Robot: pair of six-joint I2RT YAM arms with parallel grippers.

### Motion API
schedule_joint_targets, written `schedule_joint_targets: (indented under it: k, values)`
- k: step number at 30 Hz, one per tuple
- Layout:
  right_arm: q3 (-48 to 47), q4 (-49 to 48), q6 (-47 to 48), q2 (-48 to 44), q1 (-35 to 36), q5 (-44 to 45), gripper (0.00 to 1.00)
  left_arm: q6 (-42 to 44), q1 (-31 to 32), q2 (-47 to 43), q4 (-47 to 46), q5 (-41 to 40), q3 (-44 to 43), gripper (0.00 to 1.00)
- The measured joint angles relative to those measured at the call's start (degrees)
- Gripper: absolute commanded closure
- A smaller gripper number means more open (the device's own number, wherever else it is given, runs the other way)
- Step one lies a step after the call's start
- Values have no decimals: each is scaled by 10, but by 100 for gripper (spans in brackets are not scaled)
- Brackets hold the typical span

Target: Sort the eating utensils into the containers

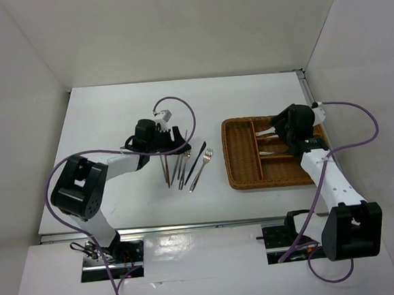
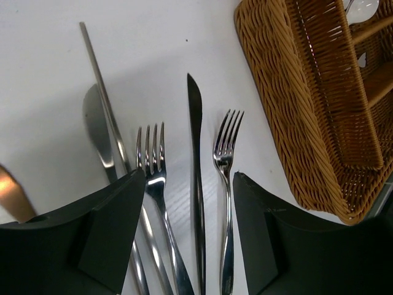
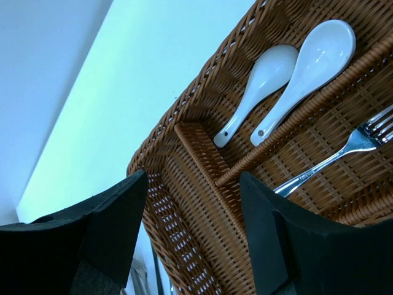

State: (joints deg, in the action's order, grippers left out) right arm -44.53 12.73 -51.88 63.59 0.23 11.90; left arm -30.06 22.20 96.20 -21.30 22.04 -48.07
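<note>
L gripper [image 2: 189, 184] open: fingers [image 2: 113, 233] wide apart at bottom of L wrist view, nothing clamped. It hangs low over loose cutlery on the white table [image 1: 112, 113], centre-left of top view. In the gap betw fingers lie a steel fork [image 2: 153, 166], a dark knife [image 2: 195, 141] and a 2nd fork [image 2: 226, 147], roughly parallel, tines and tip toward frame top. The fingers don't touch the table. Further left, a metal chopstick [image 2: 98, 67] lies alongside a flat silver piece [image 2: 92, 117]. A brownish handle [image 2: 11, 193] shows at the left edge, blurred.

Wicker tray [image 1: 228, 155] sits centre-right of top view, near the loose pile but apart from it. R gripper [image 3: 193, 184] is also open and empty, over the tray's upper part. R wrist view, upper right: 2 white spoons [image 3: 258, 86] lie side by side in one section. A wicker divider [image 3: 245, 163] separates them from a lone fork [image 3: 344, 153] in the next section, at the right edge.
</note>
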Motion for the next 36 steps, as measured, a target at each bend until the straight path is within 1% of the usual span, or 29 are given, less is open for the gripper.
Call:
schedule_joint_targets:
  k: [5, 16, 25, 32, 34, 36]
  values:
    - [1, -1, 31, 13, 0, -17, 31, 2, 0, 50, -7, 15, -44, 29]
    - [1, -1, 62, 16, 0, -28, 31, 16, -2, 107, -2, 30, -95, 30]
    - [1, -4, 72, 13, 0, -33, 31, 17, -23, 134, 3, 58, -99, 31]
    - [2, -16, 76, 13, 0, -38, 31, 17, -32, 159, 1, 95, -106, 35]
    - [2, -17, 76, 13, 0, -39, 31, 17, -32, 166, -2, 108, -107, 38]
    - [2, -17, 77, 14, 0, -39, 31, 17, -32, 173, -4, 122, -110, 38]
